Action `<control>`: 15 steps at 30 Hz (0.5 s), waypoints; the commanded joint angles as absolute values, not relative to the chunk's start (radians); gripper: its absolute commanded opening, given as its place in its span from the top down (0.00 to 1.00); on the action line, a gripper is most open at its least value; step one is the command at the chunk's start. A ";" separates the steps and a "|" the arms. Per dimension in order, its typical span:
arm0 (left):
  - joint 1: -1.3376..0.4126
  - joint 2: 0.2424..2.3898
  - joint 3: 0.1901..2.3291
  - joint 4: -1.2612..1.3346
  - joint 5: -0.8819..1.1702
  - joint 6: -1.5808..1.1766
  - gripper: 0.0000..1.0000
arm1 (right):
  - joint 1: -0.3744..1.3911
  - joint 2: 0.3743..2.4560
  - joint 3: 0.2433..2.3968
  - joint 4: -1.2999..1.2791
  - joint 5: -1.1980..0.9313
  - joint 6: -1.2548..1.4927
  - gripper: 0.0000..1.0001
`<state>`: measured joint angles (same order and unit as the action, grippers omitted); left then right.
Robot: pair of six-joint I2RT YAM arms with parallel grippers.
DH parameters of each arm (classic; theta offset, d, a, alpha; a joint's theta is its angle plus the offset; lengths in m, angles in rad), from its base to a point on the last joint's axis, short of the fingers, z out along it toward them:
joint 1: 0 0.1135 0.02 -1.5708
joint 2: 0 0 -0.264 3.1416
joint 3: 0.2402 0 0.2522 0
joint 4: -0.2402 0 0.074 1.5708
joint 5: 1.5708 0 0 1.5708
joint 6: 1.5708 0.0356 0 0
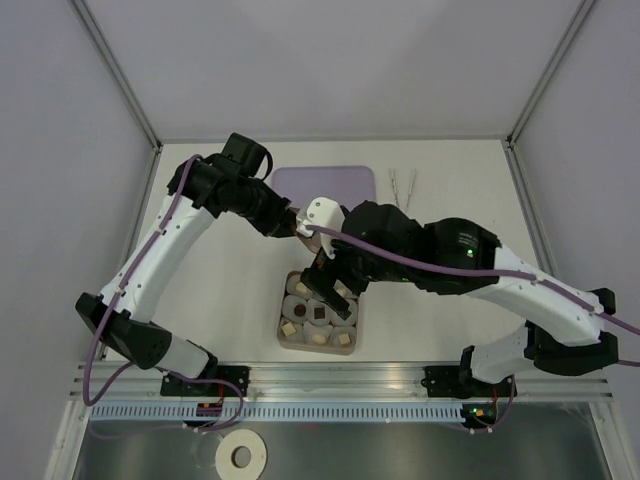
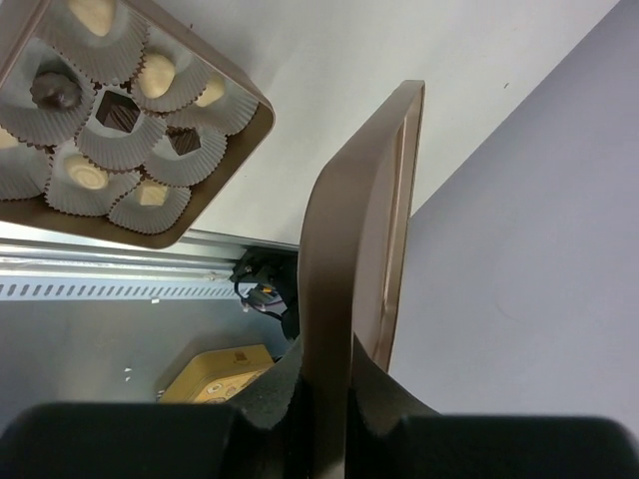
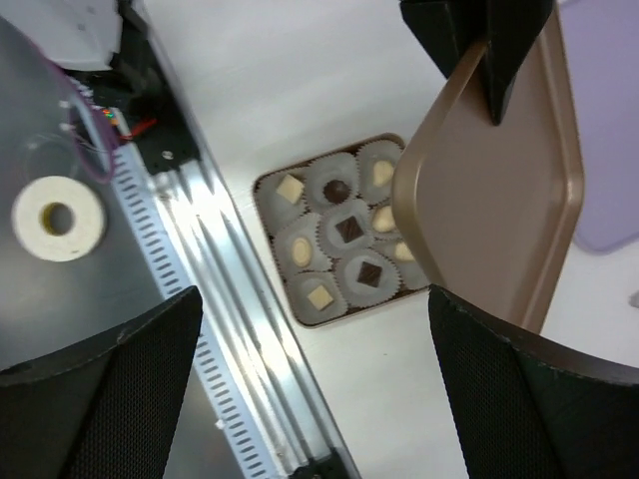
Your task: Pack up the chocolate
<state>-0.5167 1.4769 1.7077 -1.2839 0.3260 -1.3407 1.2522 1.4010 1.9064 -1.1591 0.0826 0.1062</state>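
The chocolate (image 3: pixel 350 230) lies as small cream and dark pieces in white crinkled paper cups inside a tan square box (image 3: pixel 260 205). The box shows in the top view (image 1: pixel 283 336) at the table's near middle, and in the left wrist view (image 2: pixel 228 178) with its chocolate (image 2: pixel 120 110). My left gripper (image 2: pixel 334 389) is shut on the flat brown lid (image 2: pixel 359 230) and holds it tilted in the air behind the box. The lid (image 3: pixel 499 200) overhangs the box's far corner in the right wrist view. My right gripper (image 3: pixel 315 399) is wide open and empty above the box (image 1: pixel 335 290).
A lilac mat (image 1: pixel 325 182) lies at the back of the table, with white tweezers (image 1: pixel 405 183) to its right. A metal rail (image 1: pixel 340 378) runs along the near edge. A tape roll (image 1: pixel 241 456) and a yellow tin (image 2: pixel 215 374) lie below it.
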 commanded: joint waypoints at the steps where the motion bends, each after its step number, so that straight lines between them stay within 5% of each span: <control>1: -0.511 1.448 1.713 -1.540 0.561 -1.437 0.98 | 1.269 1.419 1.876 -1.045 0.287 0.011 0.02; 4: -0.512 1.444 1.712 -1.540 0.587 -1.430 0.98 | 1.269 1.422 1.792 -0.965 0.374 -0.060 0.02; 10: -0.512 1.402 1.681 -1.540 0.609 -1.407 0.98 | 1.262 1.465 1.736 -0.910 0.472 -0.118 0.17; 13: -0.512 1.359 1.646 -1.540 0.609 -1.411 0.98 | 1.262 1.463 1.746 -0.896 0.500 -0.083 0.44; 14: -0.512 1.352 1.638 -1.540 0.604 -1.411 0.98 | 1.262 1.459 1.743 -0.887 0.512 -0.071 0.66; 15: -0.512 1.344 1.634 -1.540 0.604 -1.414 0.97 | 1.262 1.447 1.741 -0.885 0.521 -0.052 0.71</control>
